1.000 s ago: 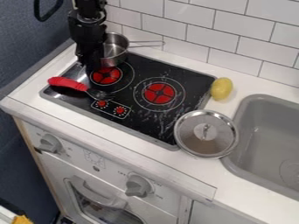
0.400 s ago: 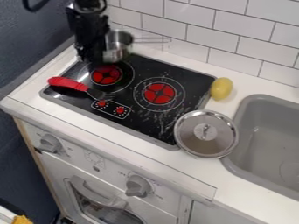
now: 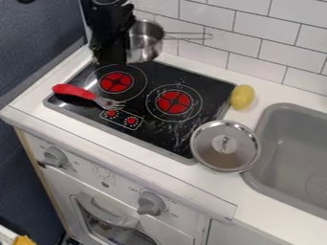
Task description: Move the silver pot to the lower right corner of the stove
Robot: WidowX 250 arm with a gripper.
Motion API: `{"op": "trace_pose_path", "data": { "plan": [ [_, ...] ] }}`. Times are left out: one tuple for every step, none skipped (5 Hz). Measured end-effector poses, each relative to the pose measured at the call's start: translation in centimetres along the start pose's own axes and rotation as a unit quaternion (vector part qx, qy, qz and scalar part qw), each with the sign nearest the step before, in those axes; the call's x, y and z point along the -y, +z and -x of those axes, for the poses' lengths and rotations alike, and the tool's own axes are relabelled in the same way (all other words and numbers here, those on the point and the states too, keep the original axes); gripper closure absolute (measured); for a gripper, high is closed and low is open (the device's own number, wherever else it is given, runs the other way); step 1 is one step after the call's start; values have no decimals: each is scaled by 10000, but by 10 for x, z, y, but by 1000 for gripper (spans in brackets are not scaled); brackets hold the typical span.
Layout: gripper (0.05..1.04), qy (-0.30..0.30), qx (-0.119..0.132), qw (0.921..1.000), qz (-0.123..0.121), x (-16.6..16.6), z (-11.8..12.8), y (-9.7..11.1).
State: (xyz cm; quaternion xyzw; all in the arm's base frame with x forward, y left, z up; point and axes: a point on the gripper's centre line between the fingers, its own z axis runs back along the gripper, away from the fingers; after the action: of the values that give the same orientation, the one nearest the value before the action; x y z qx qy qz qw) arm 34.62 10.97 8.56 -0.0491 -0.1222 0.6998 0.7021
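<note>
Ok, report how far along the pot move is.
Done, it seems: the pot is grasped and off the stove. In progress: the hand holds it up near the stove's far left part. Left: carrying it to the lower right corner, by the lid, and releasing it.

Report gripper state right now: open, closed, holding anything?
Gripper: closed on the silver pot, holding it up near the back-left of the stove.
</note>
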Motion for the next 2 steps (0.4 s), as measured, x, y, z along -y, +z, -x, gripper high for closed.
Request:
{"op": "trace_pose_path", "data": {
  "plan": [
    [1000, -284, -131, 9995, 51, -16, 14, 3],
    [1000, -760, -354, 9965, 24, -32, 38, -2]
  ]
}}
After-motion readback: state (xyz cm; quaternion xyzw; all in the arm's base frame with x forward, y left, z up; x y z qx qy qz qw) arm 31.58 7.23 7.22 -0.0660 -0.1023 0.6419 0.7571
